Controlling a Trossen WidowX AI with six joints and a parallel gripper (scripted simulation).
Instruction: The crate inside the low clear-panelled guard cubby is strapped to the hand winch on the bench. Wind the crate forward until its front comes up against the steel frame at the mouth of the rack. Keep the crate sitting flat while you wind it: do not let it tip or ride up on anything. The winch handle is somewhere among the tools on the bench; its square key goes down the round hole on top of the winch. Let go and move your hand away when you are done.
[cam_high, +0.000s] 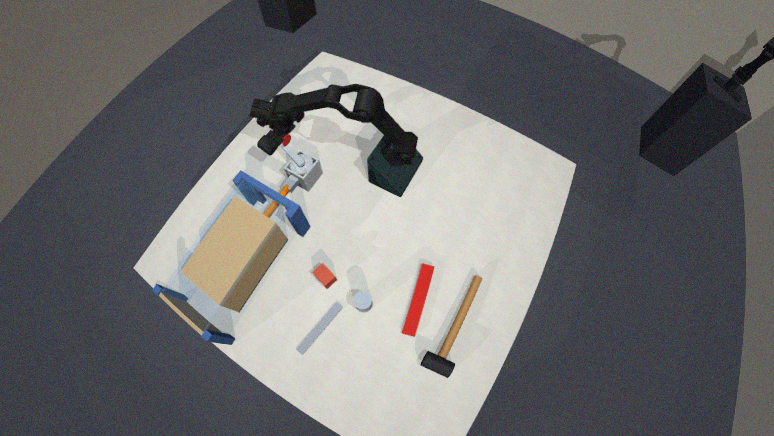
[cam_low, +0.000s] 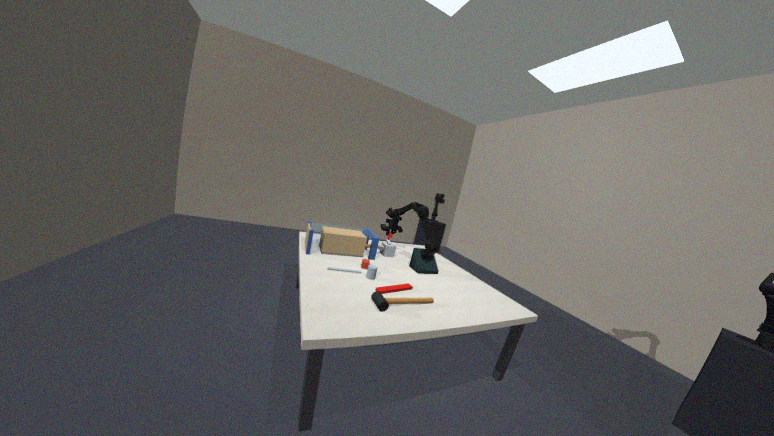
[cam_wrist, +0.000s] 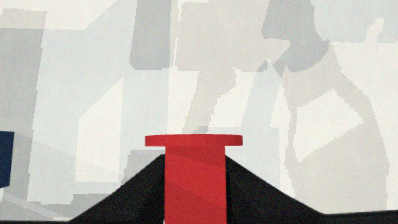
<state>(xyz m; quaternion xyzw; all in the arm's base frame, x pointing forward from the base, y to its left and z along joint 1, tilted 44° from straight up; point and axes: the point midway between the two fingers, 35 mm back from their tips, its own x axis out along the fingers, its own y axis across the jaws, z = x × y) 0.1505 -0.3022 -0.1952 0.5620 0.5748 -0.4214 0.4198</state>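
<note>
My gripper (cam_high: 284, 140) (cam_wrist: 192, 162) is shut on the red knob (cam_low: 389, 235) of the winch handle. The handle's pale crank arm (cam_high: 294, 154) runs from the knob to the top of the grey winch (cam_high: 312, 176) (cam_low: 388, 250); its key end looks seated there, but the hole is hidden. An orange strap (cam_high: 276, 201) runs from the winch under the blue frame (cam_high: 269, 191) (cam_low: 374, 248) towards the crate. The tan crate (cam_high: 230, 246) (cam_low: 343, 241) sits flat in the clear-panelled cubby, its front a short way behind the blue frame. Exact contact is hard to judge.
A red block (cam_high: 323, 274), a pale cylinder (cam_high: 362, 300) and a grey bar (cam_high: 319, 328) lie beside the cubby. A red bar (cam_high: 418, 300) and a black-headed mallet (cam_high: 437, 363) are farther off. The arm's dark base (cam_high: 394, 170) stands right of the winch in the top view.
</note>
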